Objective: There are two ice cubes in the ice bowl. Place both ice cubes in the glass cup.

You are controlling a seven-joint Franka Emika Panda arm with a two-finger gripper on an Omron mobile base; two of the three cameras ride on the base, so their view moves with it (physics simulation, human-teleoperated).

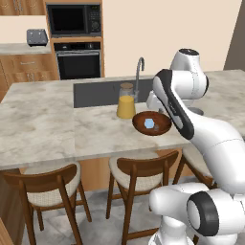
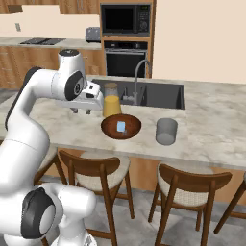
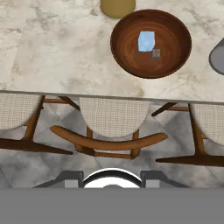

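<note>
The ice bowl (image 2: 121, 128) is a shallow reddish-brown wooden dish near the counter's front edge, also seen as the ice bowl (image 1: 152, 124) and the ice bowl (image 3: 151, 43). One pale blue ice cube (image 3: 146, 41) lies in its middle, visible too as the ice cube (image 2: 121, 126) and the ice cube (image 1: 149, 123). Beside it sits a small greyish square (image 3: 155, 54); I cannot tell what it is. The grey glass cup (image 2: 166, 131) stands right of the bowl, cut off as the glass cup (image 3: 217, 59) at the hand view's edge. My gripper (image 2: 81, 112) hangs open and empty, left of the bowl above the counter's front edge.
A jar of orange juice (image 2: 111, 103) stands just behind the bowl, in front of the sink (image 2: 158, 95) and faucet (image 2: 139, 79). Wooden stools (image 3: 109, 127) line the floor below the counter edge. Bare marble counter (image 1: 43, 124) stretches to the left.
</note>
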